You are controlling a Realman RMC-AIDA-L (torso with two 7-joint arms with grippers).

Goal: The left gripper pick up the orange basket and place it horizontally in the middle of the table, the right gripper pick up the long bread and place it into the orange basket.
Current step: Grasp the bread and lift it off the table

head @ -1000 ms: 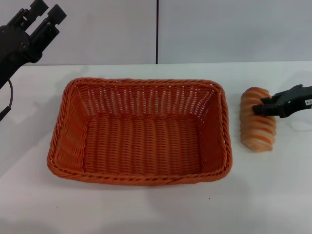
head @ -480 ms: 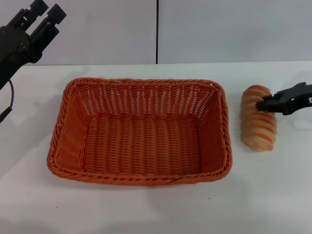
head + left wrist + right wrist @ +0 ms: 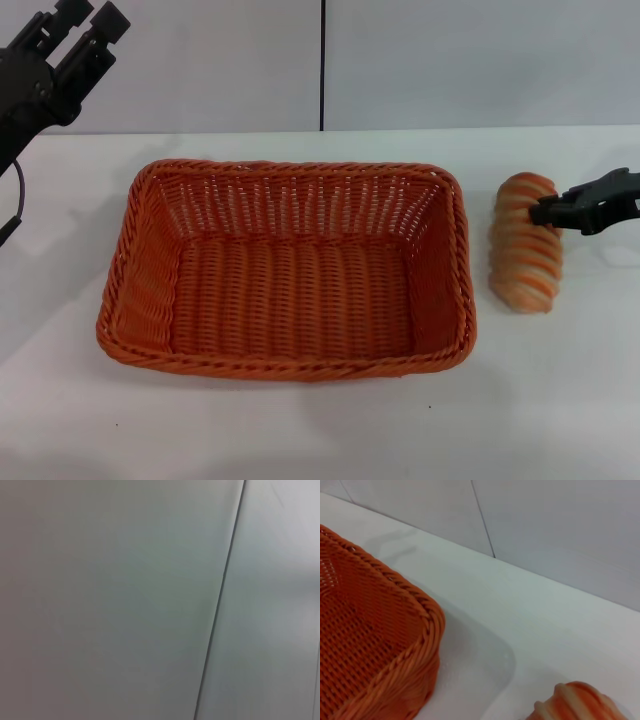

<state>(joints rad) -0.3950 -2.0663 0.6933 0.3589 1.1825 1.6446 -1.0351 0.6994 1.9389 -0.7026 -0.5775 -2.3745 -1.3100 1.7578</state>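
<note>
Basket point(image 3: 287, 272) sits mid-table, long side across, open side up and empty, so the basket half of the task looks done and it lies ready to take the loaf. Bread point(image 3: 526, 242) lies on the table point(image 3: 320, 430) at the basket's 3 o'clock, just beside its right rim but apart from it, long axis running 12 to 6, striped ridges up. The right wrist view shows the same gap: basket corner point(image 3: 375, 645) on one side, the loaf's end point(image 3: 575, 702) on the other, bare white between.

Right gripper point(image 3: 545, 210) reaches in from the bread's 3 o'clock, its tips at the loaf's upper part near the 12 o'clock end. The tips look close together and right at the crust, but whether they clamp the bread or only touch it I cannot tell (black tips overlap the loaf in the head view). Coming in across the loaf's narrow width makes sense, since that is the span its fingers could take.

Left gripper point(image 3: 88, 22) is parked up at the basket's 10 o'clock, well apart, raised off the table; its fingers stand apart with nothing between them. Parked there it stays out of the bread's path. Its wrist camera shows only wall point(image 3: 110, 600).

Judgement: the step in hand is the bread grasp; lift and drop are not yet done.
</note>
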